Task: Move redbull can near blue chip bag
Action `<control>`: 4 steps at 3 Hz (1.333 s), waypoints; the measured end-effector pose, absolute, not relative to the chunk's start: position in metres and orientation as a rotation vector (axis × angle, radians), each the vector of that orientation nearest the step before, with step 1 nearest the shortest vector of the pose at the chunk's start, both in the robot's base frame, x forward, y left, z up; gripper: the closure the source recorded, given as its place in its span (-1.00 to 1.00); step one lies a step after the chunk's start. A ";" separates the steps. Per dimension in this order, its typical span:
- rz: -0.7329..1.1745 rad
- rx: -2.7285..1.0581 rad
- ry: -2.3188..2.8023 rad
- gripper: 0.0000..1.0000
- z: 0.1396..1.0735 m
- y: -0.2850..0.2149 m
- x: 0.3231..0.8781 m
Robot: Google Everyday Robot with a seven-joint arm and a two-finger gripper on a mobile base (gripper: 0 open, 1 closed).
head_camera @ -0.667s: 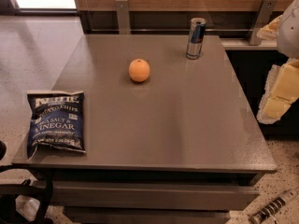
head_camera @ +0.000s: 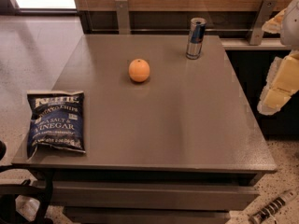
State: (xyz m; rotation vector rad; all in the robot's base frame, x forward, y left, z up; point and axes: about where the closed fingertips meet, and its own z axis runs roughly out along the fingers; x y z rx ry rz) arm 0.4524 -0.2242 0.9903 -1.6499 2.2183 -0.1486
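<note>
Three things sit on our grey table (head_camera: 177, 125). Nearest, lower left, the blue chip bag (head_camera: 56, 122) lies flat by the table's left edge. At the right edge of the frame we see the gripper (head_camera: 279, 85), off the table; it is open. Further back, the orange (head_camera: 139, 70). Farthest, the redbull can (head_camera: 195, 38) stands upright, well apart from the bag.
</note>
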 end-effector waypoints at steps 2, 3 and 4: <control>-0.150 -1.305 2.222 -1.00 0.998 -0.281 0.487; -0.110 -1.130 2.117 -1.00 1.003 -0.303 0.518; -0.021 -1.011 1.938 -1.00 1.008 -0.306 0.568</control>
